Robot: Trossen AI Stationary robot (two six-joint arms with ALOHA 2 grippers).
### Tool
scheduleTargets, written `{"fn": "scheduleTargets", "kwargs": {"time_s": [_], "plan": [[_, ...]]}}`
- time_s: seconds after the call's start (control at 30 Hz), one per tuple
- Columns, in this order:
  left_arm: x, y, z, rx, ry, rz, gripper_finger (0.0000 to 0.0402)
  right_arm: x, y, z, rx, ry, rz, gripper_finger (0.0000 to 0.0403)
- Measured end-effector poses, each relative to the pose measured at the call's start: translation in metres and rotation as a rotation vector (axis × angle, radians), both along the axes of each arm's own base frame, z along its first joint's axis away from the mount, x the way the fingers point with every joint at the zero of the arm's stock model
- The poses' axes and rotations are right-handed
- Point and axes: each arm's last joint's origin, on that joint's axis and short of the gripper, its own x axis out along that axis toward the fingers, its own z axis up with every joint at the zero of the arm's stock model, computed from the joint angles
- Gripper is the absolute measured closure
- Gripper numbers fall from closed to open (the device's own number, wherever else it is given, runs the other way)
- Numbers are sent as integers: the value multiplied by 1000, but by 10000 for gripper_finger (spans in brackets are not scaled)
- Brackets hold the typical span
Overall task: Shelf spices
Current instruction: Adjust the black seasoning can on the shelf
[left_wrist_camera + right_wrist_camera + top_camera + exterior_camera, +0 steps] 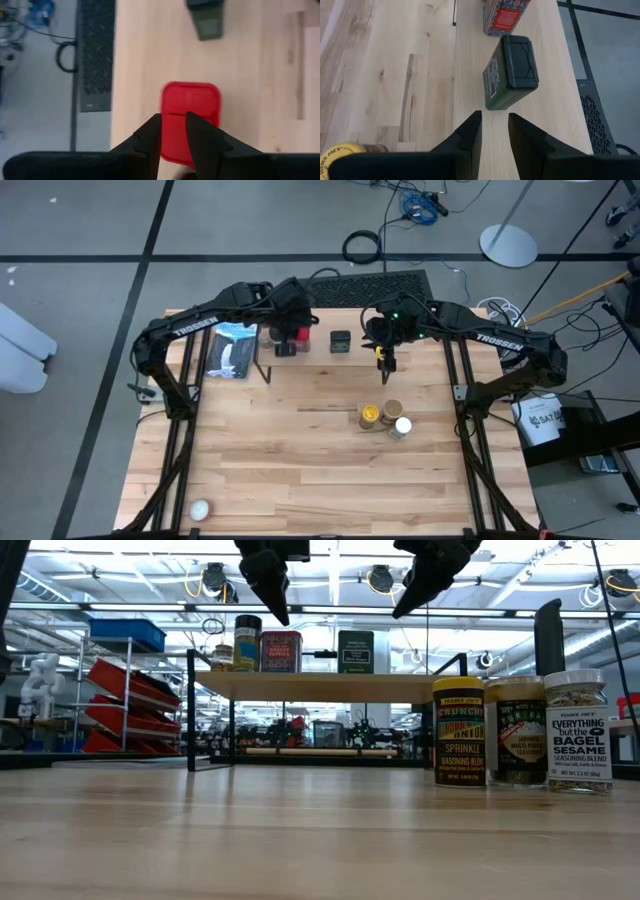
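Yellow-lidded jar (459, 732), labelled "Sprinkle Seasoning Blend"

"TROSSEN" runs along both arms. The yellow-lidded jar (459, 732) reads "TRADER JOE'S… SPRINKLE SEASONING BLEND"; the white-lidded jar (577, 731) reads "EVERYTHING but the BAGEL SESAME SEASONING BLEND".

Seven spice containers show in all. Four stand on the shelf (330, 686): one small dark-lidded jar, one other jar, one red tin (280, 651) and one dark green square tin (355, 651). Three more stand on the surface (300, 470): one yellow-lidded jar (458, 731), one tan-lidded jar (516, 730) and one white-lidded jar (578, 730). One white ball (199, 509) and one flat blue-and-black package (231, 350) also show.
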Motion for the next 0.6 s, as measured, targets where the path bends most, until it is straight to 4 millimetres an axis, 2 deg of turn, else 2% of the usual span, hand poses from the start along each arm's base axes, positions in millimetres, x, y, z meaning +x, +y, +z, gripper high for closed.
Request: {"fn": "scheduleTargets", "kwargs": {"time_s": [0.2, 0.4, 0.6], "plan": [[2, -2, 8, 71, -56, 22, 304, 1, -1, -6, -1, -7, -3, 321], [-12, -28, 37, 55, -221, 58, 304, -1, -16, -31, -13, 5, -41, 301], [-37, -58, 68, -30, -409, 120, 304, -2, -30, -35, 42, -84, -35, 254]]}}
